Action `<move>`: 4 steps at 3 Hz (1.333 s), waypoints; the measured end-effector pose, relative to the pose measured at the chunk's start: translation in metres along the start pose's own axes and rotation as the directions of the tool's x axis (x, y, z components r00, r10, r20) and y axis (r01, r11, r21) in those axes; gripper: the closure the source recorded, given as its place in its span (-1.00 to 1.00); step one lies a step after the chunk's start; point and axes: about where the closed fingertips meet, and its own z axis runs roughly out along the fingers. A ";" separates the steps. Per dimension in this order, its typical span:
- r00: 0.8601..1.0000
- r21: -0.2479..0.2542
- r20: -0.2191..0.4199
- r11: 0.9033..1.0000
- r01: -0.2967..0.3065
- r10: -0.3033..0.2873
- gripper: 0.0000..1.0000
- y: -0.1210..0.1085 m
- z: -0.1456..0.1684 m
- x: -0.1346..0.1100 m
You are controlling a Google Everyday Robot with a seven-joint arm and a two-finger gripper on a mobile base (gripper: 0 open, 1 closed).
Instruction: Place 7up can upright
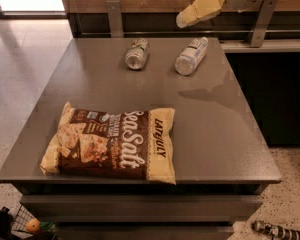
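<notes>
The 7up can (137,54) lies on its side near the far edge of the grey table (220,134), its shiny round end facing me. My gripper (182,20) hangs in the air at the top right, above and to the right of the can, over the far edge of the table. Its cream-coloured fingers (200,8) point down-left toward the table. Nothing is held in it that I can see.
A clear plastic bottle (191,56) lies on its side just right of the can. A large brown Late July Sea Salt chip bag (112,144) lies flat at the front left. A rail with metal posts (115,18) runs behind the table.
</notes>
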 end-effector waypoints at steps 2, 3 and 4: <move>0.998 -0.003 -0.001 0.998 -0.063 0.063 -1.00 0.002 0.002 -0.001; 0.997 -0.002 -0.001 0.997 -0.077 0.077 -1.00 0.004 0.004 -0.002; 0.993 0.031 -0.039 0.994 -0.108 0.109 -1.00 0.006 0.019 -0.011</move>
